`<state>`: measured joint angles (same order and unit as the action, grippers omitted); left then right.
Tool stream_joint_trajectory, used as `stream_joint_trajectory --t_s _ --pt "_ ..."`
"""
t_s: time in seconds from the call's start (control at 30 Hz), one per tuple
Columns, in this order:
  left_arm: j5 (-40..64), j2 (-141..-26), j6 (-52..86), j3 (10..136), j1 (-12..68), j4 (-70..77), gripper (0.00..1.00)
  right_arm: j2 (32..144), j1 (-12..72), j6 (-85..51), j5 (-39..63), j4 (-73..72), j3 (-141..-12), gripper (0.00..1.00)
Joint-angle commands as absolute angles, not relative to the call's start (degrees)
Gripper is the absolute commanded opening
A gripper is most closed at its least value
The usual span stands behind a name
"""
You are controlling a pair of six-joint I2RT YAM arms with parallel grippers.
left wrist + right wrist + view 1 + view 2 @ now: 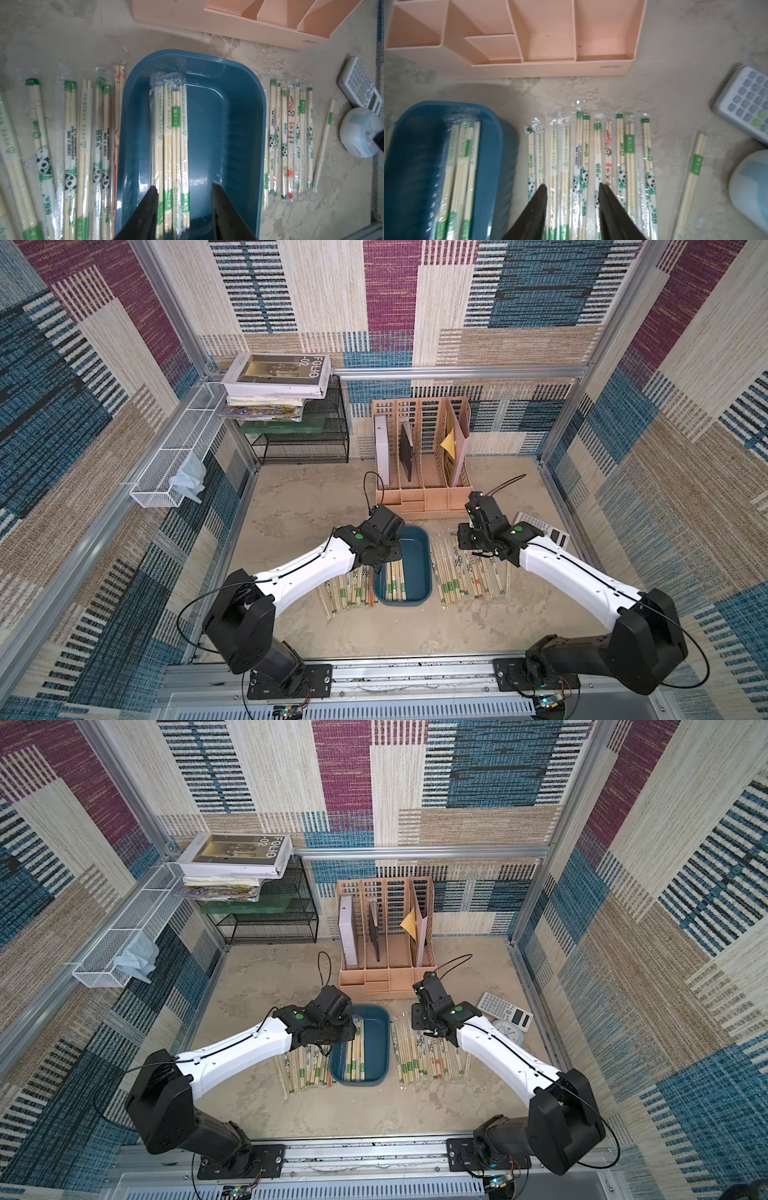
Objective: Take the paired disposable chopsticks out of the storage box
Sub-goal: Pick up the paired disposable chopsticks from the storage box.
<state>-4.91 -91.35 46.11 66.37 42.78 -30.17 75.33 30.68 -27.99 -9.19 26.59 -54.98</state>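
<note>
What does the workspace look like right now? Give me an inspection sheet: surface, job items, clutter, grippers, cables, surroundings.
Surface: beige mottled table, no spills seen.
Job's things: teal storage box holds a few wrapped chopstick pairs; left row and right row of pairs lie on the table beside it.
Clutter: peach file organizer, calculator, small clock, books on black mesh rack, cloth in white wire basket.
Grippers: left gripper open over the box's pairs; right gripper open over the right row, holding nothing.
Cables: black cable loop at each wrist.
Surroundings: patterned fabric walls, aluminium frame.
</note>
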Motion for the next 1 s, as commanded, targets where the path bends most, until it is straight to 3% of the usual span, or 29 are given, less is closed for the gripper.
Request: stream_joint_trajectory --t_s 0.0,0.7,0.8,0.97 --pt "-7.58 -95.23 47.08 68.71 43.72 -32.60 0.43 73.76 30.63 -30.78 0.17 23.41 -52.73 0.44" --pt "-15.07 -110.25 47.71 74.29 44.63 -39.35 0.32 70.31 29.78 -30.72 0.19 22.80 -48.34 0.44" --pt "-14.77 -111.50 47.90 74.11 44.74 -38.97 0.27 70.31 29.40 -30.50 -0.05 23.05 -48.26 0.44" --pt "-14.03 -112.41 48.08 73.57 44.91 -37.60 0.11 70.13 29.00 -30.17 -0.42 23.54 -48.28 0.44"
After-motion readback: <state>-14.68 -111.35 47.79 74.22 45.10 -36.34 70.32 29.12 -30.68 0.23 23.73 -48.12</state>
